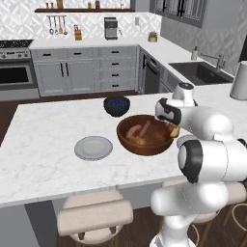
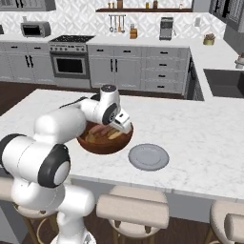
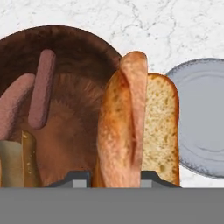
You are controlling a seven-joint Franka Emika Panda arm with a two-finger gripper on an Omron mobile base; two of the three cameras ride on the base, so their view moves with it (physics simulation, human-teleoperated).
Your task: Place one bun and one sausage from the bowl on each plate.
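Landmark: the wooden bowl [image 1: 144, 135], large, deep, reddish-brown, on the white marble island [image 1: 43, 149].

Contents of the bowl, hand view: two sausages [image 3: 41, 89] lying side by side against the far wall, pinkish-brown. At the lower left edge of that view a tan-olive piece [image 3: 17, 164], cut off by the frame; cannot tell what it is. In the left base view the bowl shows pinkish and tan pieces heaped at its middle; a separate count from there is not possible.

Gripper [image 3: 114, 177]: clenched on a bun [image 3: 118, 135], golden-tan, split lengthwise, standing on end between the two dark finger tips [image 3: 76, 178]. A paler cut face of the bun shows on its right side. The bun sits over the bowl's rim on the side toward the plate. In the right base view the hand [image 2: 121, 125] hangs over the bowl's far-right edge.

Plates: two counted. One light-grey plate [image 1: 93, 147] just left of the bowl in the left base view, bare. One plate [image 2: 148, 157] just right of and nearer than the bowl in the right base view, bare; its rim also shows at the right of the hand view [image 3: 201, 118].

Behind the bowl, near it: one smaller dark blue-black bowl [image 1: 116, 105].

Room: grey cabinets, oven [image 2: 70, 63] on the back wall, sink [image 1: 200, 72] in the right counter. Padded stools [image 1: 94, 216] in front of the island, below the bowl.
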